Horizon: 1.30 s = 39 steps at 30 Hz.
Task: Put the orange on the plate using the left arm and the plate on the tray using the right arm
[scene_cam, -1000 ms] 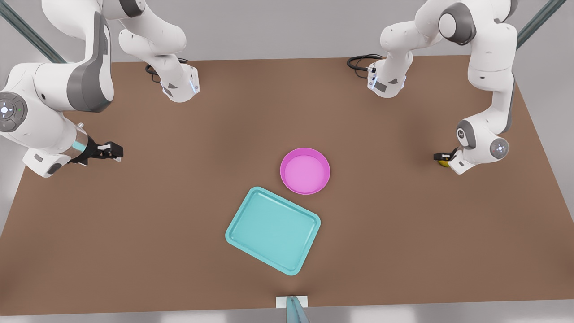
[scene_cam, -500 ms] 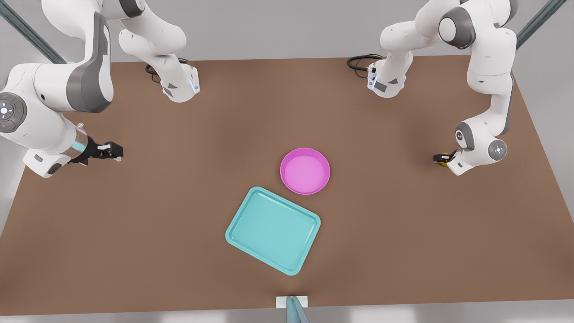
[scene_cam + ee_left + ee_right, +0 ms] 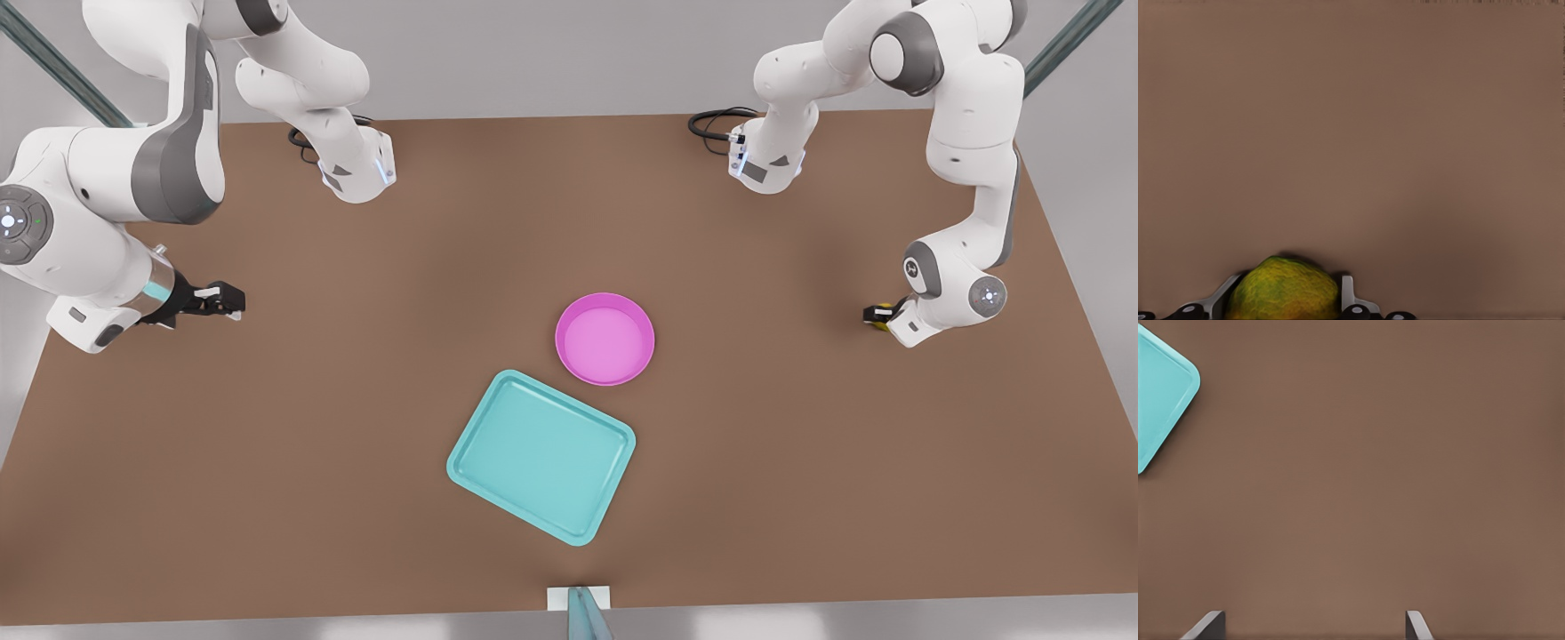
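- The table (image 3: 356, 498) is a plain brown surface, with a grey wall behind it.
- My left gripper (image 3: 880, 315) is far from the plate (image 3: 605, 339), on the front view's right; its fingers (image 3: 1347, 293) are closed on the orange (image 3: 1283, 291).
- My right gripper (image 3: 224, 300) waits well apart from the plate on the other side, with fingers (image 3: 1416, 625) spread wide and holding nothing.
- The tray (image 3: 541, 455) lies just beside the plate, toward the table's near edge.

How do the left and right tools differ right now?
The left tool, at the front view's right, has its fingers around the orange; the right tool, at the front view's left, is open and holds nothing. Both are apart from the plate and tray.
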Each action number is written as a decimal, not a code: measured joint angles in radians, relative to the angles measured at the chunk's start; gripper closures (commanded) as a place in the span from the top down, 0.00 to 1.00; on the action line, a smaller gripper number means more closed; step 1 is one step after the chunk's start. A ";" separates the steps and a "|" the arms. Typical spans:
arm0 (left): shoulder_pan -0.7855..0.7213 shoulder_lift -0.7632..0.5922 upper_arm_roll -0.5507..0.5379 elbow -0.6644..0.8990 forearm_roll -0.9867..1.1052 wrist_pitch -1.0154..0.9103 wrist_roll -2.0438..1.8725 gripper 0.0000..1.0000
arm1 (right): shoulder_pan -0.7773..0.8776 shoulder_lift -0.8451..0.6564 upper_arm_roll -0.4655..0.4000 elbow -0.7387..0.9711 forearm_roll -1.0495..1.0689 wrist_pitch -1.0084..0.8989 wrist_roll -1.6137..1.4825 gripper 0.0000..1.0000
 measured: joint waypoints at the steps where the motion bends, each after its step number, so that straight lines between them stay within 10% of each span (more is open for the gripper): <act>1: 0.000 -0.001 0.000 0.000 0.001 -0.001 -0.002 0.63 | 0.000 0.000 0.000 0.000 0.000 0.000 0.000 1.00; 19: -0.190 -0.120 -0.089 0.152 0.006 -0.166 -0.092 0.61 | 0.002 0.004 0.000 -0.002 0.002 -0.001 0.001 1.00; 27: -0.765 0.080 -0.151 0.581 -0.011 -0.460 -0.342 0.60 | 0.002 0.006 0.000 -0.002 0.002 -0.001 0.002 1.00; 36: -0.829 0.243 -0.245 0.681 -0.107 -0.520 -0.627 0.61 | 0.002 0.006 0.000 -0.002 0.002 -0.001 0.002 1.00; 37: -0.834 0.252 -0.246 0.685 -0.113 -0.508 -0.654 0.92 | 0.002 0.006 0.000 -0.002 0.002 -0.001 0.002 1.00; 39: -0.834 0.264 -0.246 0.686 -0.122 -0.486 -0.703 1.00 | 0.002 0.006 0.000 -0.002 0.002 -0.001 0.002 1.00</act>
